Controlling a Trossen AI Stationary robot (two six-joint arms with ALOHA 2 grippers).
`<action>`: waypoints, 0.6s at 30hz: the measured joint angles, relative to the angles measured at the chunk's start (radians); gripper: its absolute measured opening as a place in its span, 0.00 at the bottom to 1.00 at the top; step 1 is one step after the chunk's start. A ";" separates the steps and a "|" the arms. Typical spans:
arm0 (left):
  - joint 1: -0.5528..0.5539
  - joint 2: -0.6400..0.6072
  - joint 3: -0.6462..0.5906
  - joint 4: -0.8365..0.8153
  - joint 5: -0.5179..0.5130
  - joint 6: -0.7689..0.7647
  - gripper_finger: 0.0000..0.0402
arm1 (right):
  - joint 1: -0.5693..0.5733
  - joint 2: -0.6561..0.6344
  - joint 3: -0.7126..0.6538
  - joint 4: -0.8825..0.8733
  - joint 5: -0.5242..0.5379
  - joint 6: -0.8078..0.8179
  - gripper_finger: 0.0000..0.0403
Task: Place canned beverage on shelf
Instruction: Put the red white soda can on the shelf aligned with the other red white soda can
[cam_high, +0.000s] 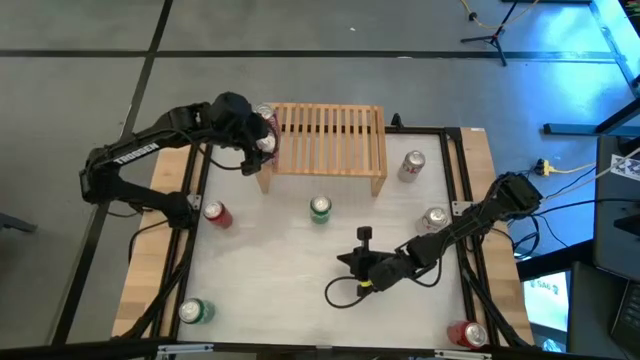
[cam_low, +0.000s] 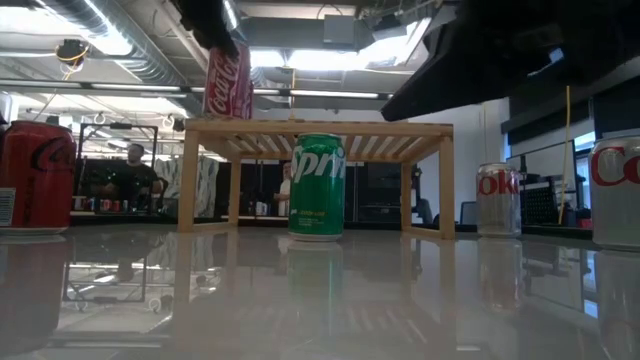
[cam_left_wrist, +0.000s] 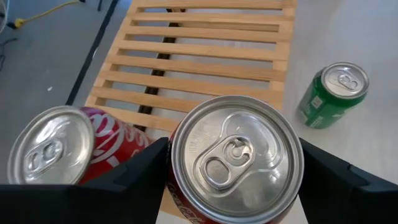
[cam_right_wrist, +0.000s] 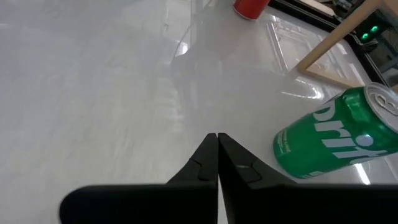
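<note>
The light-wood slatted shelf (cam_high: 325, 145) stands at the table's far middle and also shows in the low view (cam_low: 315, 130). My left gripper (cam_high: 262, 140) is shut on a red cola can (cam_left_wrist: 236, 158) over the shelf's near left corner; the can also shows in the low view (cam_low: 228, 85). A second red can (cam_left_wrist: 53, 152) stands upright on the shelf's far left corner, close beside it. My right gripper (cam_right_wrist: 217, 140) is shut and empty, low over the table's near middle (cam_high: 345, 265). My left gripper pinches the red can between its two fingers (cam_left_wrist: 146, 165), one on each side of its upper wall (cam_left_wrist: 180, 205) just under the rim. The fingers come from above, pointing down. The can is upright, its base at the shelf's top; whether it rests there I cannot tell.
A green can (cam_high: 320, 208) stands in front of the shelf. Two silver cans (cam_high: 412, 165) (cam_high: 433, 220) stand at the right. A red can (cam_high: 216, 213) stands at the left, another (cam_high: 468, 335) at the near right corner. A green can (cam_high: 195, 312) stands near left.
</note>
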 joint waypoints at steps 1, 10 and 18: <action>0.004 0.000 0.000 0.000 0.000 0.002 0.67 | -0.001 0.000 0.000 0.000 0.000 0.000 0.00; 0.007 0.026 0.000 0.012 -0.001 0.015 0.82 | -0.026 0.003 0.000 0.005 -0.007 0.001 0.00; 0.007 0.026 0.000 0.016 -0.021 0.029 0.87 | -0.024 0.004 0.000 0.007 -0.007 0.001 0.00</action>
